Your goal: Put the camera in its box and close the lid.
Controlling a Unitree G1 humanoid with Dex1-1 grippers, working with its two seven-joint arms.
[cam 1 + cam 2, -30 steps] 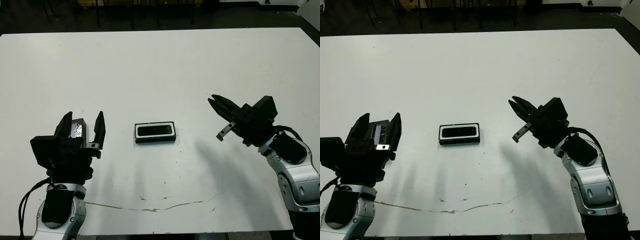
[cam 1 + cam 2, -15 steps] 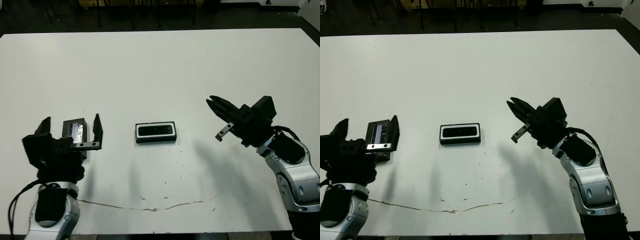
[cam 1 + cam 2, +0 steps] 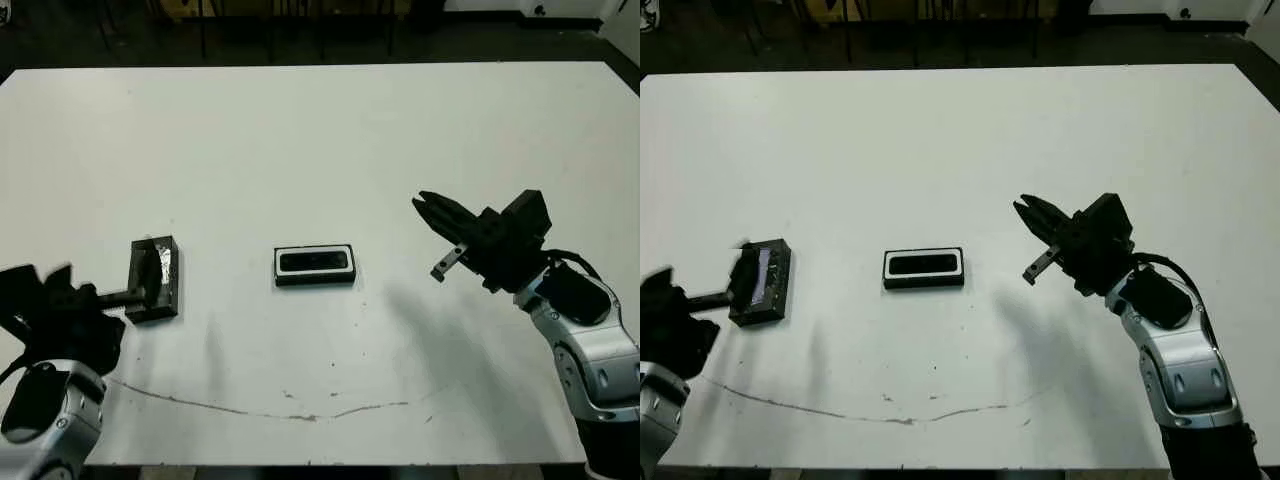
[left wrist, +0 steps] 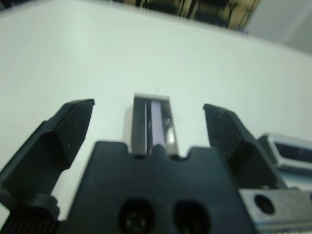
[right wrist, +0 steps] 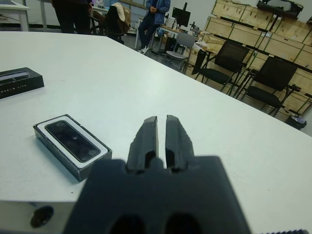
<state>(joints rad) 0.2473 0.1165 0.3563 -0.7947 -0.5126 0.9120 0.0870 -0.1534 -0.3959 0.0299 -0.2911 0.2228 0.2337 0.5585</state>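
The box (image 3: 315, 266), a black tray with white lining, lies mid-table with the slim black camera (image 3: 316, 261) lying inside it. To its left the lid (image 3: 155, 279), a black slab with a silvery strip, rests on the table with its long side pointing away from me. My left gripper (image 3: 92, 291) is open just behind the lid's near end, blurred, holding nothing; the left wrist view shows the lid (image 4: 157, 121) ahead between the fingers (image 4: 73, 127). My right gripper (image 3: 423, 201) hovers shut and empty to the right of the box (image 5: 72, 144).
A thin brown crack line (image 3: 250, 408) runs across the table near its front edge. In the right wrist view, people (image 5: 157, 10), chairs (image 5: 224, 62) and stacked wooden crates (image 5: 243, 25) stand beyond the table's far edge.
The left gripper was above the lid a second ago; it has since drawn back to the left and towards me, leaving the lid on the table. The right arm stayed still.
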